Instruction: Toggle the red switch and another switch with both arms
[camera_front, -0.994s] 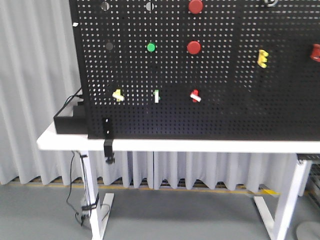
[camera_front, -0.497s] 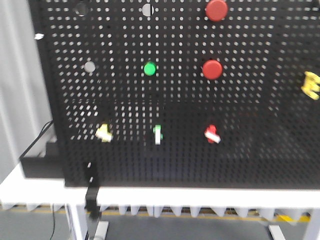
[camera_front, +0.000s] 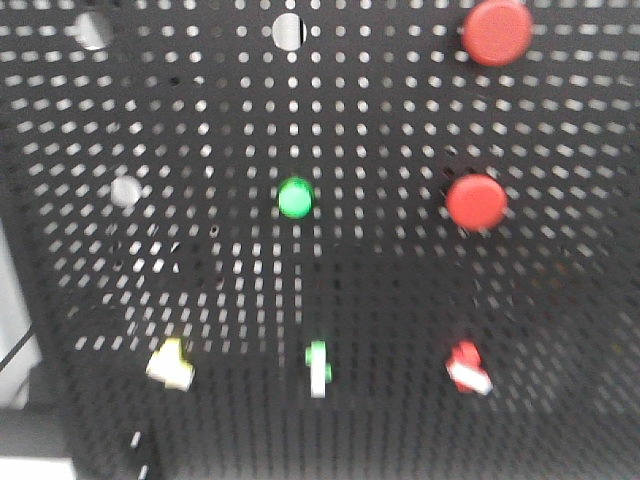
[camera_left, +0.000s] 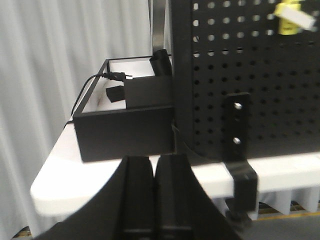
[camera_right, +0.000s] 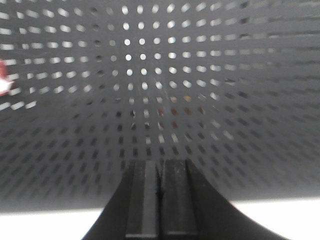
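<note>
Open board (camera_front: 380, 290) face around the red switch (camera_front: 467, 366); green-based toggle (camera_front: 318, 366) stands between it and the yellow switch (camera_front: 171, 363).

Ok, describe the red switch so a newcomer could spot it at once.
Start at the black pegboard and find its lowest row of three small toggle levers. The red switch is the rightmost, below the lower big round red button. Unlike the yellow lever and the green-and-white lever beside it, it is red with a white tip.
</note>
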